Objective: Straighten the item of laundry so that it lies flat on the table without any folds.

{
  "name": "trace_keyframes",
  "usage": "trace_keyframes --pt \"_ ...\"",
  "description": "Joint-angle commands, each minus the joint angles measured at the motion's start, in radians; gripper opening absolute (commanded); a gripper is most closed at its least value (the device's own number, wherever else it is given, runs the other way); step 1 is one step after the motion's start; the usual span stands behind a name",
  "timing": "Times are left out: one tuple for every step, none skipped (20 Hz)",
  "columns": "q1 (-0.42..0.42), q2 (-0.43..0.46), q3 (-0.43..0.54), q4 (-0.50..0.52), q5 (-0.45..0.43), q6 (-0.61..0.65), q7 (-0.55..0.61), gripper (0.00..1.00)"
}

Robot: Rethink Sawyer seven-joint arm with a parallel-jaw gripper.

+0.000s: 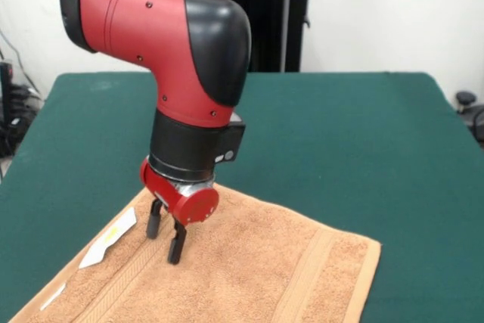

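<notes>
One orange-tan terry towel (242,270), looped and soft in its pile, is seen spread on the near part of the large desk with a dark green felt-like top (355,141); its near edge is cut off by the bottom of the front view. Two flat woven border bands can be counted on the cloth, one running along its left side and one near its right edge. One white tag with a yellow mark (108,238) is seen at the left edge, and a second small white strip (53,296) lies lower along the same edge. The surface is shown mostly flat, with gentle ripples near the middle.

One red and black arm (162,43), smooth and rounded in its shells, is brought down over the towel's left part. Its hand (165,237) is held with two black fingers (176,247) apart, nothing gripped between them, their tips at or just above the pile.
</notes>
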Motion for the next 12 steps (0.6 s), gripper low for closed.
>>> trace_keyframes --pt "-0.005 0.023 0.159 0.284 -0.024 0.039 0.051 1.0" --pt "-0.008 0.02 0.164 0.291 -0.024 0.037 0.051 1.0" --pt "-0.011 0.017 0.167 0.297 -0.024 0.036 0.05 1.0" --pt "-0.013 0.016 0.169 0.303 -0.025 0.033 0.051 1.0" --pt "-0.012 0.013 0.169 0.307 -0.025 0.032 0.052 1.0" --pt "-0.011 0.011 0.168 0.311 -0.026 0.03 0.052 1.0" --pt "-0.01 0.009 0.169 0.314 -0.025 0.028 0.054 1.0" --pt "-0.01 0.008 0.17 0.318 -0.024 0.026 0.056 1.0" --pt "-0.008 0.006 0.17 0.319 -0.025 0.025 0.056 1.0" --pt "-0.008 0.005 0.171 0.321 -0.025 0.023 0.057 1.0" --pt "-0.008 0.008 0.172 0.319 -0.024 0.022 0.057 1.0" --pt "-0.008 0.008 0.174 0.32 -0.023 0.021 0.057 1.0"
